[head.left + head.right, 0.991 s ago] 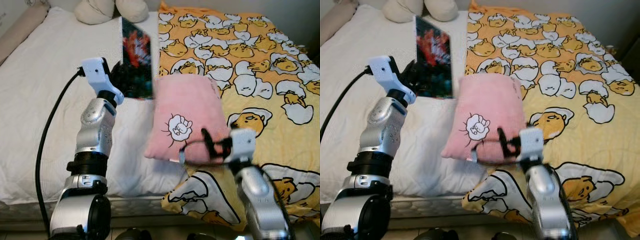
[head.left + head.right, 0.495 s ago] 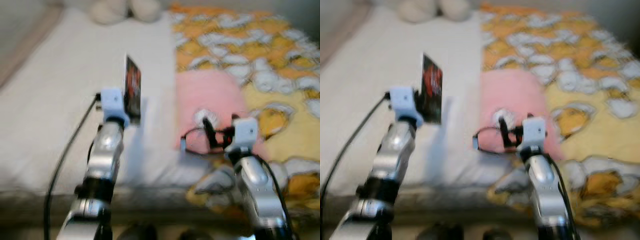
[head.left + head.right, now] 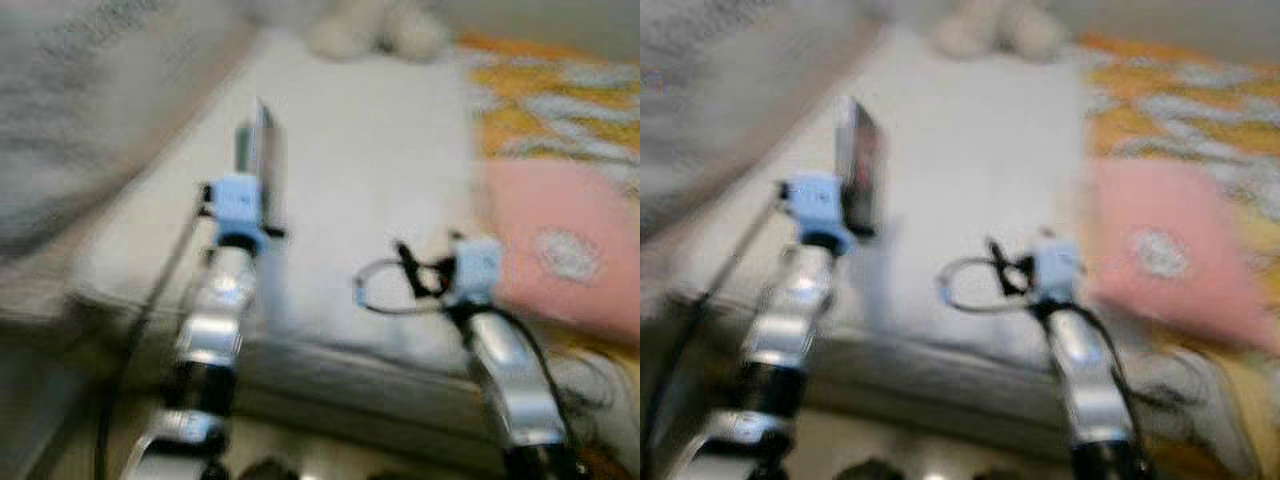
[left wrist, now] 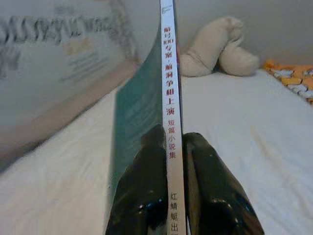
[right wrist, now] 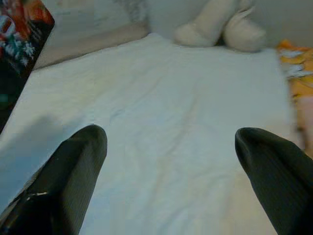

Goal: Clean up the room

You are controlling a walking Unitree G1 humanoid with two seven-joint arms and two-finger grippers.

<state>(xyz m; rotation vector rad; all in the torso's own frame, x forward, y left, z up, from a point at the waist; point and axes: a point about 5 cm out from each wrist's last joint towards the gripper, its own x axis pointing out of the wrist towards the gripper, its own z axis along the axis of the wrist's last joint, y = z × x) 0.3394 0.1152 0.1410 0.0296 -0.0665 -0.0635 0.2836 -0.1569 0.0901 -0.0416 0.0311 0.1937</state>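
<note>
1. White bed point(image 3: 380, 190) spans mid-frame; pink pillow point(image 3: 560, 250) lies at right.
2. My left end effector point(image 4: 175, 147) pinches an upright book point(image 4: 168, 83) at centre-left; my right end effector point(image 5: 171, 147) is spread over the sheet.

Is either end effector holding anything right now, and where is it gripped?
The left end effector pinches a thin book by its spine edge; the right end effector is open, holding nothing.

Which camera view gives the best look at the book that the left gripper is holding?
The left wrist view: the book stands edge-on and sharp, its spine text visible, clamped between the left gripper fingers. Both eye views show it only as a blurred upright slab above the white bed. The right wrist view catches one dark, colourful cover corner.
</note>
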